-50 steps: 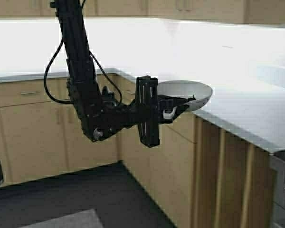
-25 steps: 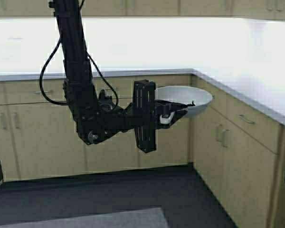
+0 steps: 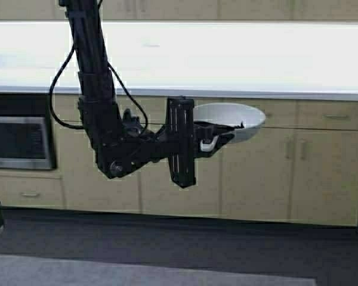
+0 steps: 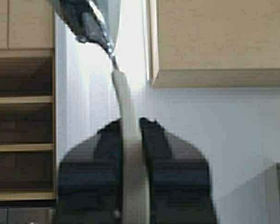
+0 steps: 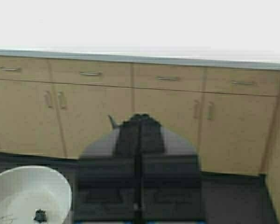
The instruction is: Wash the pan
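while the right gripper [image 5: 139,122] idles low with fingers pressed together, the left gripper [image 3: 218,136] pinches the pan [image 3: 231,121] by its handle, bowl extending rightward, airborne near the counter [image 3: 227,59].

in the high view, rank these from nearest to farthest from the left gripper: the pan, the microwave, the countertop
1. The pan: clamped in the left gripper, held in the air.
2. The countertop: beyond and above the pan.
3. The microwave: built into the cabinets, far off on the left.

Left claw [image 4: 130,154] clamped on pan [image 4: 126,121] handle; wall cabinet [image 4: 214,42], open shelves [image 4: 21,140] behind
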Controlling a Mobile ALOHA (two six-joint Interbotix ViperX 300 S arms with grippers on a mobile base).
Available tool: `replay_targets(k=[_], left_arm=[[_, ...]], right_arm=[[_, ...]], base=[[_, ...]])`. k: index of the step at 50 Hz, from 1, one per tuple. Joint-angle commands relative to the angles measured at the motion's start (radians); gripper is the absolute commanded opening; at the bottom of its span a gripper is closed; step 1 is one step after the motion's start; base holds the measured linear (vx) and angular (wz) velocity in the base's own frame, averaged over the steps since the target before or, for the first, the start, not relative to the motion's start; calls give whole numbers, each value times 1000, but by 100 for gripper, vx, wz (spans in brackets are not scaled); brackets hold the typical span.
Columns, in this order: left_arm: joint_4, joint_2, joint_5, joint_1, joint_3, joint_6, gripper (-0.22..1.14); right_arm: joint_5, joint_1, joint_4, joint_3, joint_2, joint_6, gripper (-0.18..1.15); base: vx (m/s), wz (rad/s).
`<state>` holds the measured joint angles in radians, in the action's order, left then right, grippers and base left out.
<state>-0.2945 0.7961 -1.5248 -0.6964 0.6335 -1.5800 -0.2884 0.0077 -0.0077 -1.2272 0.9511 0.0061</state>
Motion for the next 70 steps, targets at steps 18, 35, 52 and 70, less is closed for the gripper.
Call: replay_targets(k=[18, 35, 52, 70], left_arm=[[9, -31, -12, -3, 5, 21, 2], [9, -14, -11, -3, 3, 21, 2], [17, 14, -12, 12, -29, 15, 2], [6, 6, -18, 23, -14, 5, 2]], right_arm=[[-11, 2, 2, 11, -5, 3, 5], [-11, 2, 2, 11, -11, 5, 5], [-11, 0, 0, 5, -23, 3, 5], [-11, 2, 0, 2, -26, -2, 5]], base=[[7, 68], [8, 68], [8, 51], [12, 58]])
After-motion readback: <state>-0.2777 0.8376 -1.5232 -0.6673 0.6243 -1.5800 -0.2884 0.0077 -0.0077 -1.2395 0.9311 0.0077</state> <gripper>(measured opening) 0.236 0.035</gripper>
